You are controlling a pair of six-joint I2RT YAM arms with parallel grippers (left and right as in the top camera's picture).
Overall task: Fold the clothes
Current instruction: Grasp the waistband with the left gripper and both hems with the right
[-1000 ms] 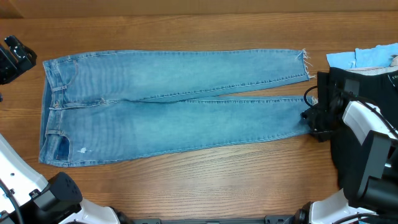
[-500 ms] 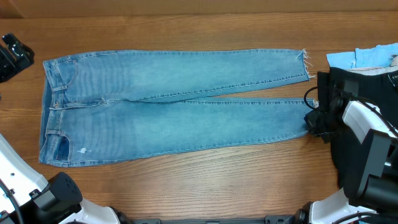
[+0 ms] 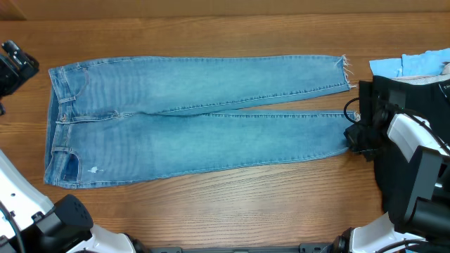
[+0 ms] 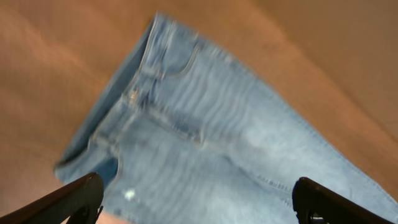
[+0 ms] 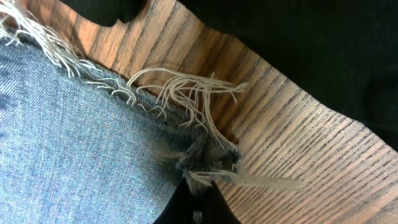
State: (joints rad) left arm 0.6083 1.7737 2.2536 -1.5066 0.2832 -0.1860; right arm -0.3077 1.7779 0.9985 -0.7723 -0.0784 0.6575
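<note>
Overhead, the jeans [image 3: 190, 119] lie flat on the wooden table [image 3: 246, 207], waist left, legs right. The right gripper [image 3: 354, 138] pinches the near leg's frayed hem [image 5: 205, 155]. The left gripper [image 4: 196, 202] is wide apart near the waist. A light blue cloth [image 3: 416, 65] sits past the hems

Here the jeans [image 3: 197, 119] lie flat on the table [image 3: 232, 204], waistband to the left and both hems to the right, one leg behind the other, my right gripper [image 3: 355, 137] at the near leg's hem, my left gripper [image 3: 17, 67] out beyond the waistband, a cloth [image 3: 415, 65] far right at the back.
</note>
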